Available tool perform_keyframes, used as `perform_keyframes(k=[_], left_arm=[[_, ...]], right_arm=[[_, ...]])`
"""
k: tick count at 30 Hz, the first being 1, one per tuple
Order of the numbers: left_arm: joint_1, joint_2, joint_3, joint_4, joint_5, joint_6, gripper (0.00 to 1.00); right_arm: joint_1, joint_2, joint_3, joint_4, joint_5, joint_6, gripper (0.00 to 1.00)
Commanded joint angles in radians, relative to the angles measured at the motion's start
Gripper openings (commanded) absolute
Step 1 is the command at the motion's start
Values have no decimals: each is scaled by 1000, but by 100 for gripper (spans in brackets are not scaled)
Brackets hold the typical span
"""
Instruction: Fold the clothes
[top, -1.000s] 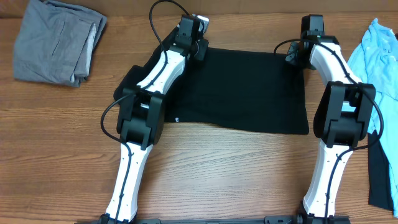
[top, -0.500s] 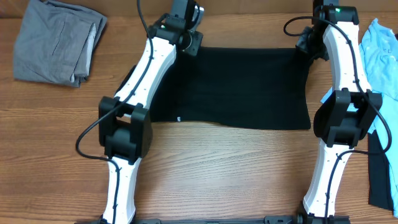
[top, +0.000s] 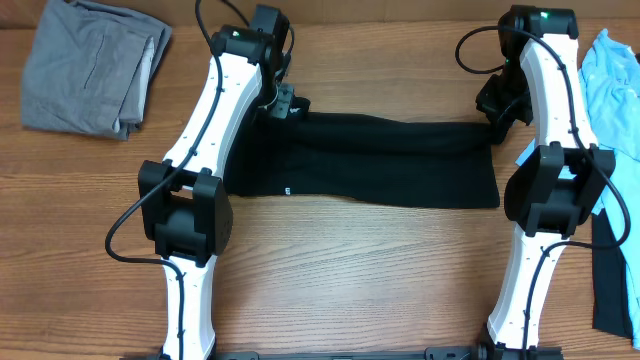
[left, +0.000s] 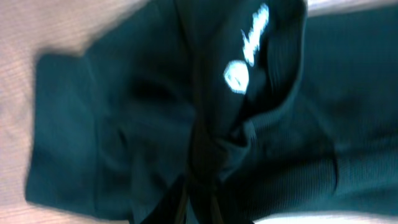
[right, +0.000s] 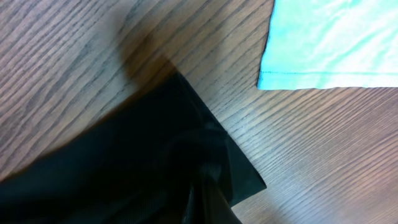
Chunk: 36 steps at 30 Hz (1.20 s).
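Observation:
The black T-shirt (top: 380, 160) lies across the middle of the table, its far edge lifted and carried toward me. My left gripper (top: 290, 107) is shut on its far left corner, and my right gripper (top: 497, 112) is shut on its far right corner. In the left wrist view the black cloth (left: 124, 124) hangs bunched from the fingers (left: 200, 208), with a white logo (left: 239, 71) showing. In the right wrist view a black corner (right: 205, 149) hangs from the fingers (right: 208, 199) over the wood. A grey garment (top: 95, 65) lies folded at the far left. A light-blue shirt (top: 615, 80) lies at the right edge.
A dark cloth (top: 612, 280) lies at the right edge, near the right arm's base. The light-blue shirt's hem also shows in the right wrist view (right: 329, 43). Bare wooden table (top: 350, 270) shows in front of the black T-shirt.
Both grippers have lifted the T-shirt's far edge and brought it toward the front. The black cloth now covers a narrower band than before.

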Motion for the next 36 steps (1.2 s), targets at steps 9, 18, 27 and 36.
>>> perform_keyframes(k=[9,18,27,36], left_arm=[[4,-30,14,-254,63,-66,4],[21,-28,-3,-323,37,-106,5],[48,-19,-149,-215,29,-106,34],[77,-21,-194,-188,29,-103,59]], right_arm=[[-8,-107,13,0,-128,-106,4],[-7,-176,-160,0,-120,-121,4],[-7,-176,-262,35,-112,-124,28],[-32,-175,-264,82,-11,-124,100]])
